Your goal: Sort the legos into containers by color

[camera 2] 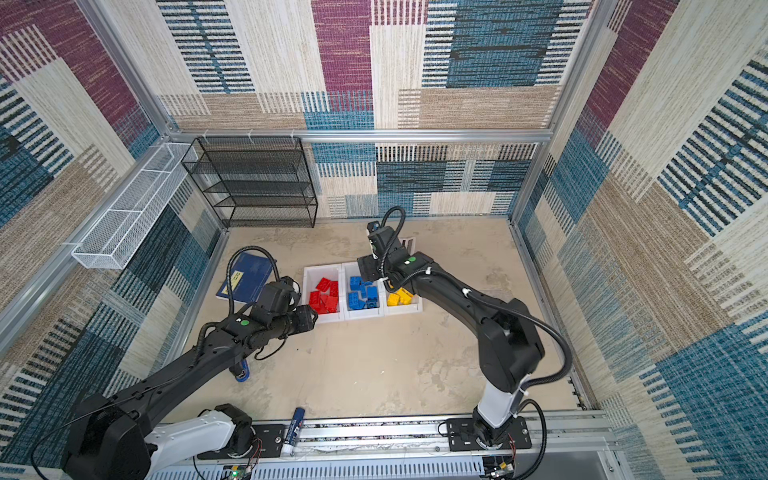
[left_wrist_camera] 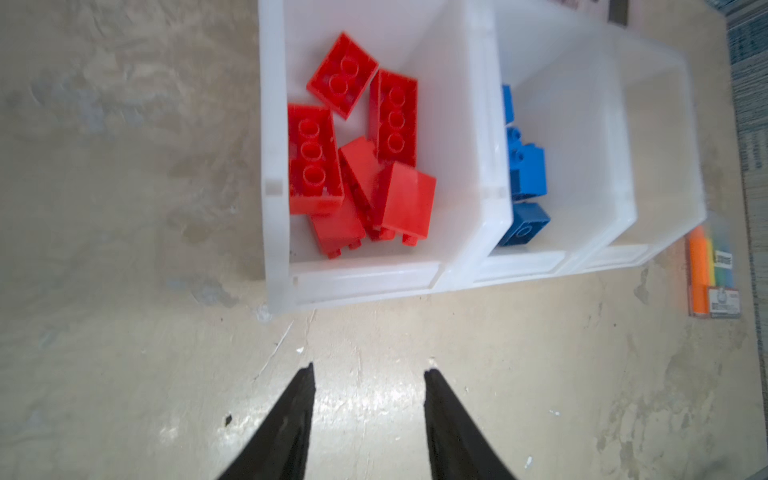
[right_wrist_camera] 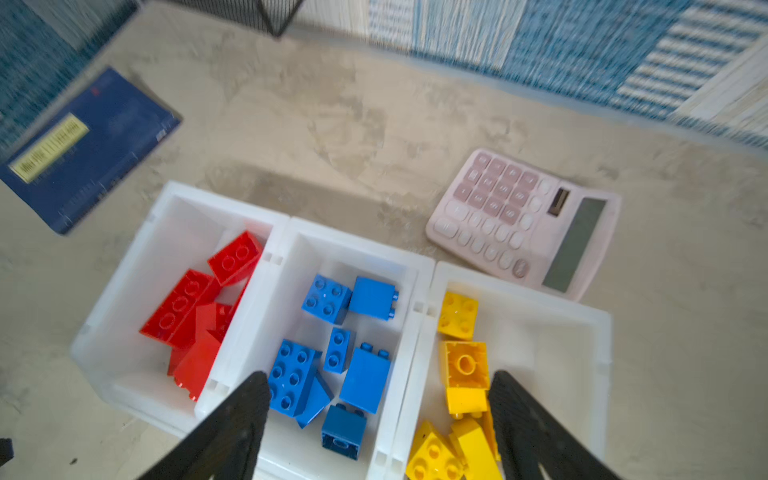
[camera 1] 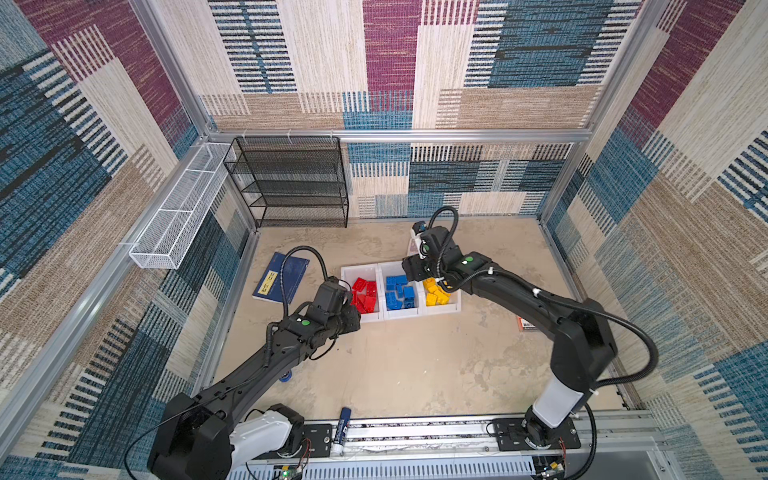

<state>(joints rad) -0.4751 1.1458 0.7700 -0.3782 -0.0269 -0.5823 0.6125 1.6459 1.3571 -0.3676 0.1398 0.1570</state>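
Observation:
Three joined white containers (camera 1: pixel 360 272) stand in a row mid-table. Red legos (camera 1: pixel 365 296) fill the left one, blue legos (camera 1: pixel 400 291) the middle one, yellow legos (camera 1: pixel 436 295) the right one. My left gripper (left_wrist_camera: pixel 370 370) hovers over bare table just in front of the red container (left_wrist_camera: pixel 365 282). Its jaws are open with nothing between them. My right gripper (right_wrist_camera: pixel 380 374) hangs above the blue legos (right_wrist_camera: pixel 365 378) and yellow legos (right_wrist_camera: pixel 463 374), straddling the wall between those two containers. It is open wide and holds nothing.
A blue book (camera 1: pixel 280 277) lies left of the containers and a pink calculator (right_wrist_camera: pixel 523 220) behind them. A marker pack (left_wrist_camera: pixel 710 274) lies to the right. A black mesh rack (camera 1: pixel 291 183) and white wire basket (camera 1: pixel 178 216) line the back left. A glue stick (camera 1: pixel 340 430) rests on the front rail.

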